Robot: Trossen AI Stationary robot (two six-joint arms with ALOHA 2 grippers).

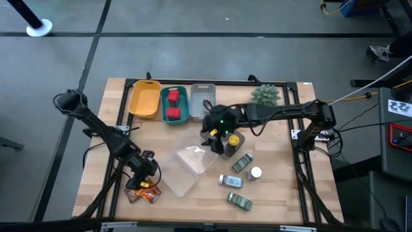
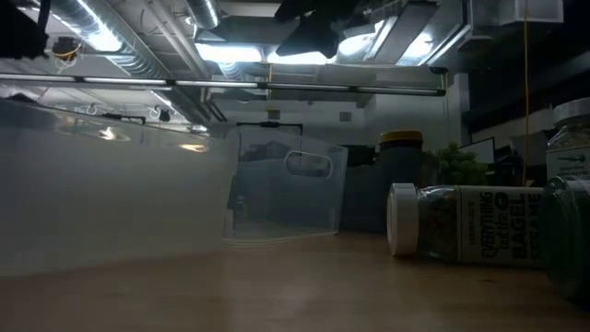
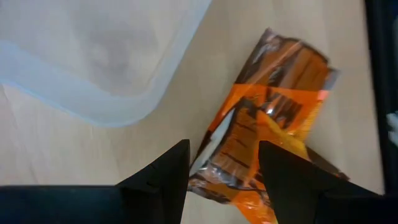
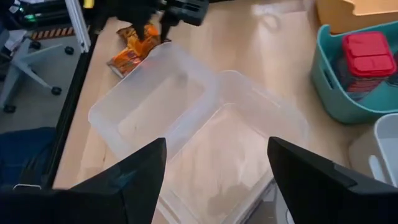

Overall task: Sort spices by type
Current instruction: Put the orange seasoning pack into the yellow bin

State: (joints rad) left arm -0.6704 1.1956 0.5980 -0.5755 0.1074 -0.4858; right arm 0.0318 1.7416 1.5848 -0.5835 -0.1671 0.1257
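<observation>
Orange packet [image 3: 267, 130] lies seemingly between left hand's [image 3: 222, 171] fingers.

One camera looks straight down on the whole surface [image 1: 193, 200]; another sits level at its top, facing the room. Both wrist cameras look down close, sharing the clear trays [image 4: 186, 118] and orange packet [image 3: 273, 124].

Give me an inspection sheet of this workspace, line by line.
Surface: wooden table.
Job's things: orange foil packets at the near left edge; red cubes in the teal bin; jars and bottles loose on the right.
Clutter: two clear trays; yellow bin; grey bin; green plant.
Grippers: left gripper open over the packets; right gripper open above the trays.
Cables: yellow cable off-table, right.
Surroundings: grey floor.
</observation>
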